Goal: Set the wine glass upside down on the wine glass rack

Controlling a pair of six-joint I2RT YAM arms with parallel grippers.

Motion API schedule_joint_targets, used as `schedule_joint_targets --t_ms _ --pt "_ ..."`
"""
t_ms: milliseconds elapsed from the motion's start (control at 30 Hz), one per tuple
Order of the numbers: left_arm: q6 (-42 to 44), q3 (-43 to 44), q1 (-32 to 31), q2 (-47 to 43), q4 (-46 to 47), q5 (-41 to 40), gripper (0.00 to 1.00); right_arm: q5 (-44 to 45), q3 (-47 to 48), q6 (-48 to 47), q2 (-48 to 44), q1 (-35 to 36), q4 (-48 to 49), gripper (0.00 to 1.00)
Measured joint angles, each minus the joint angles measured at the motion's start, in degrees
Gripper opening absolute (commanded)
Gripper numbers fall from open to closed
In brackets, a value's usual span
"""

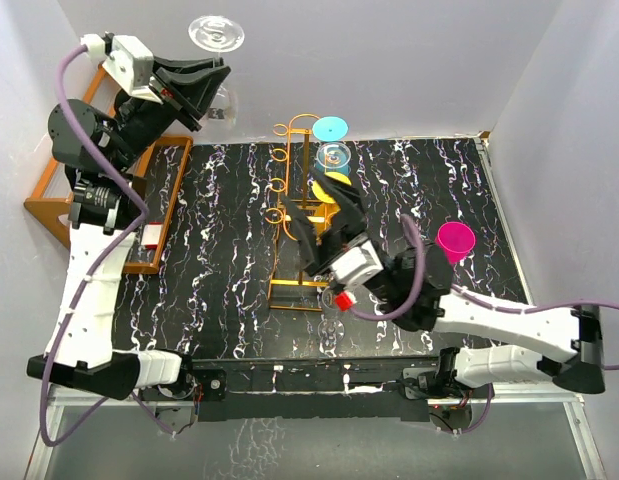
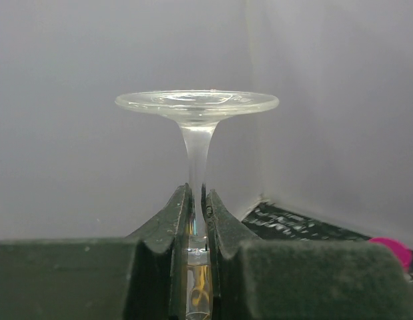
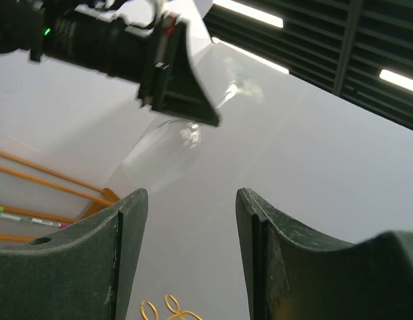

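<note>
My left gripper [image 1: 215, 84] is shut on the stem of a clear wine glass [image 1: 217, 34], held high at the far left with its foot up and its bowl below the fingers. In the left wrist view the fingers [image 2: 183, 213] pinch the stem [image 2: 196, 160] under the round foot. The golden wire rack [image 1: 287, 205] stands mid-table, well to the right of the glass. My right gripper [image 1: 329, 215] is open and empty beside the rack's rails. In the right wrist view [image 3: 191, 200] it points up at the held glass [image 3: 159, 150] and the left gripper [image 3: 173, 80].
Glasses with cyan [image 1: 331, 128], clear [image 1: 335, 155] and yellow [image 1: 335, 186] feet hang on the rack. A magenta glass [image 1: 455, 240] stands behind the right arm. A brown wooden shelf [image 1: 154, 215] stands at the left wall. White walls close the sides and back.
</note>
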Motion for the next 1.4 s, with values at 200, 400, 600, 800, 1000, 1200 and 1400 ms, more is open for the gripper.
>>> schedule_joint_targets --t_ms 200,400,600,800,1000,1200,1400 --pt "6.64 -5.25 8.94 4.2 3.5 5.66 0.0 8.44 -0.17 0.76 -7.45 0.0 -3.06 0.62" --pt "-0.81 -17.81 16.06 11.67 19.67 16.9 0.0 20.31 -1.75 4.17 -13.33 -0.02 -7.23 0.62" --pt "-10.27 -23.32 16.87 19.82 34.21 26.12 0.0 29.75 -1.6 13.33 -16.02 -3.15 -17.0 0.58" --pt "-14.05 -23.82 15.19 20.9 42.42 31.12 0.0 28.57 -1.18 27.87 -15.47 -12.83 -30.8 0.55" --pt "-14.6 -23.74 12.39 21.51 46.42 33.81 0.0 12.28 0.28 44.89 -12.26 -38.12 -40.41 0.52" --pt "-14.32 -23.74 10.82 24.15 48.85 34.95 0.0 -0.42 3.61 55.15 -7.76 -49.18 -44.37 0.54" --pt "-14.32 -23.74 9.99 27.56 50.99 35.17 0.0 -5.86 3.76 57.79 -7.43 -49.4 -45.62 0.56"
